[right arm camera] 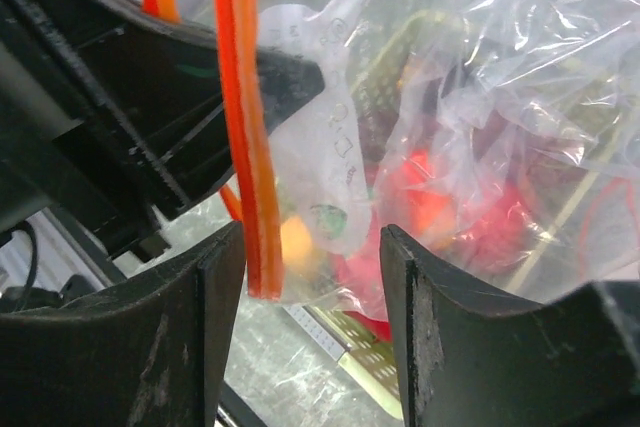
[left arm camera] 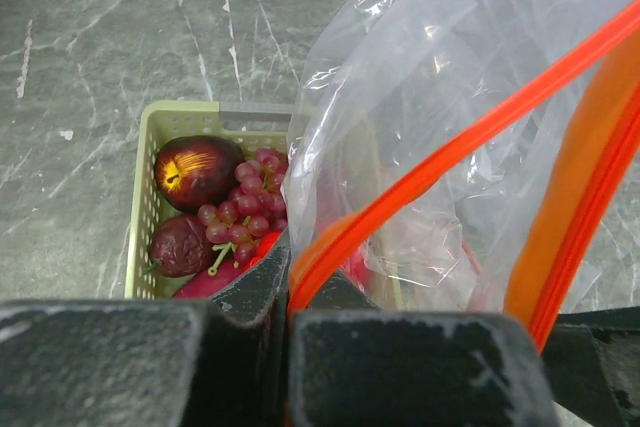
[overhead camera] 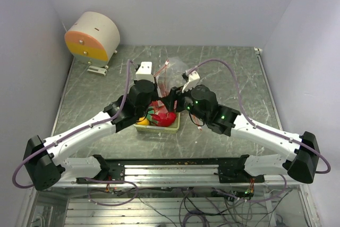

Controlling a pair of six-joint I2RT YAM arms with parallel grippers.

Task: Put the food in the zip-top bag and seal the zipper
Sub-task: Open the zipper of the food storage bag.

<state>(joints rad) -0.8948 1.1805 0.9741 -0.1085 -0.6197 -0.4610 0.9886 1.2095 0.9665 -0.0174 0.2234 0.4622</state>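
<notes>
The clear zip-top bag [left arm camera: 450, 127] with an orange zipper strip [left arm camera: 440, 152] hangs above the pale green tray [left arm camera: 185, 115]. My left gripper [left arm camera: 288, 292] is shut on the zipper strip at one end of the bag's mouth. My right gripper [right arm camera: 310, 267] is open, and the other end of the strip [right arm camera: 250, 147] hangs between its fingers, close to the left one. The tray holds a dark round fruit [left arm camera: 195, 169], a purple grape bunch [left arm camera: 245, 209] and a second dark fruit [left arm camera: 180, 244]. Red food [overhead camera: 166, 118] and a yellow fruit [overhead camera: 142, 121] lie in the tray [overhead camera: 158, 127] in the top view.
A round white and orange device [overhead camera: 93, 36] stands at the back left. A small white block [overhead camera: 143, 69] sits on each of my grippers. In the right wrist view red and orange shapes [right arm camera: 440, 217] show through the plastic; I cannot tell whether they are inside the bag.
</notes>
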